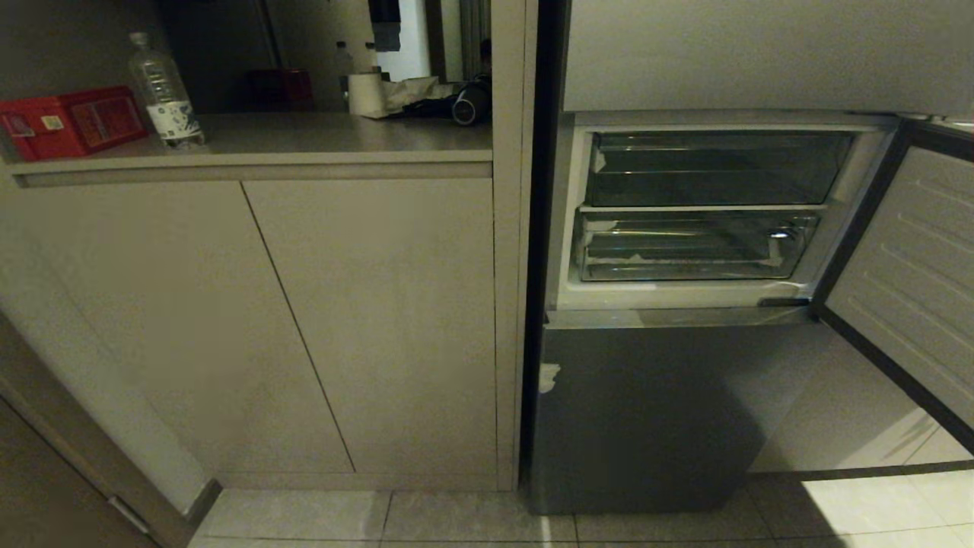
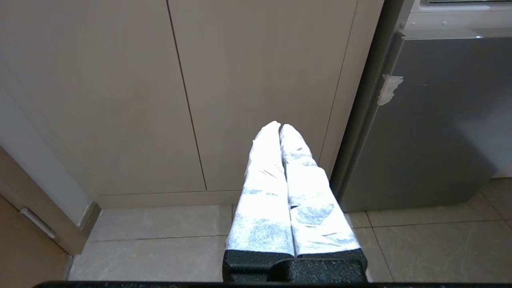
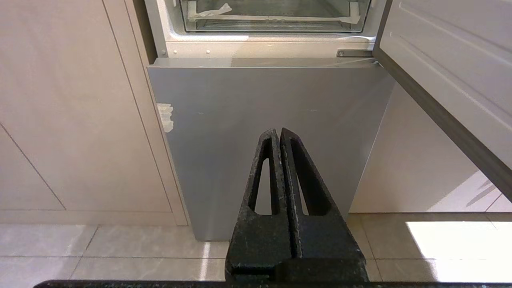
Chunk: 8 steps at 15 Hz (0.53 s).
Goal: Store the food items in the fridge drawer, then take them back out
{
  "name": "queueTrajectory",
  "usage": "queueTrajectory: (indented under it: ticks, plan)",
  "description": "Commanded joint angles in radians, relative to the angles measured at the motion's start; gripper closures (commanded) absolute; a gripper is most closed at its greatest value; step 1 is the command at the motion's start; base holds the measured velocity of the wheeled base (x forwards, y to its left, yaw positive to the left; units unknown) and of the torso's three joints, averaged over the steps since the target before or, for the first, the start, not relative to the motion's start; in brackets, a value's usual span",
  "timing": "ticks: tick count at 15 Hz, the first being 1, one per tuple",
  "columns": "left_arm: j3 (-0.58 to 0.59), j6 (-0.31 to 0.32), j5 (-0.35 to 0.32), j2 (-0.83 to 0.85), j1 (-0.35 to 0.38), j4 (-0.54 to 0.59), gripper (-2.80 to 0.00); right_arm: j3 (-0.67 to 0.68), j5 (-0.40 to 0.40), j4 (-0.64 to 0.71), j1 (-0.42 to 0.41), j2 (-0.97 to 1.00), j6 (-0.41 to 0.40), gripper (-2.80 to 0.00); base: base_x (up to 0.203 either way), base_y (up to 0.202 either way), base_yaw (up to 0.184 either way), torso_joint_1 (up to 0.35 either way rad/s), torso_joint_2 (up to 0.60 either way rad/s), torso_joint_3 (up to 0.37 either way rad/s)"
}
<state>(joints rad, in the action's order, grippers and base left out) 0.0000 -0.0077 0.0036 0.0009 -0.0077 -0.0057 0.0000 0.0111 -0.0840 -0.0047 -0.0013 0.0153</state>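
Observation:
The fridge's middle compartment stands open, with two clear bins inside. The lower one is the fridge drawer (image 1: 692, 247), pushed in; its front lip also shows in the right wrist view as the fridge drawer (image 3: 272, 16). No food items show in any view. My left gripper (image 2: 280, 127), fingers wrapped in white, is shut on nothing and points at the beige cabinet low near the floor. My right gripper (image 3: 279, 131), black, is shut and empty, facing the grey lower fridge door (image 3: 272, 140). Neither arm appears in the head view.
The open fridge door (image 1: 905, 274) swings out on the right. A counter (image 1: 304, 141) to the left carries a water bottle (image 1: 163, 91), a red box (image 1: 72, 122) and a paper roll (image 1: 367, 93). Beige cabinet doors (image 1: 365, 320) stand below it, above a tiled floor (image 1: 472, 521).

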Motion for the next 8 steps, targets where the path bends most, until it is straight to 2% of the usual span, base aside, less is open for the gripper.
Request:
queueTrajectory:
  ticks: [1,4,8]
  plan:
    - [0.0,0.0,0.001,0.002,0.0,0.0,0.0,0.031,0.0,-0.002,0.0,0.0,0.0,0.0,0.0,0.0,0.0,0.0,0.0,0.0]
    - [0.0,0.002,0.001,0.002,0.0,0.0,0.0,0.031,0.0,-0.002,0.0,0.0,0.0,0.0,0.017,0.0,-0.001,-0.002,0.0,0.003]
    - [0.0,0.002,0.001,0.002,0.0,0.0,0.0,0.031,0.0,-0.002,0.0,0.0,0.0,0.0,0.184,0.0,-0.002,0.001,0.0,0.007]
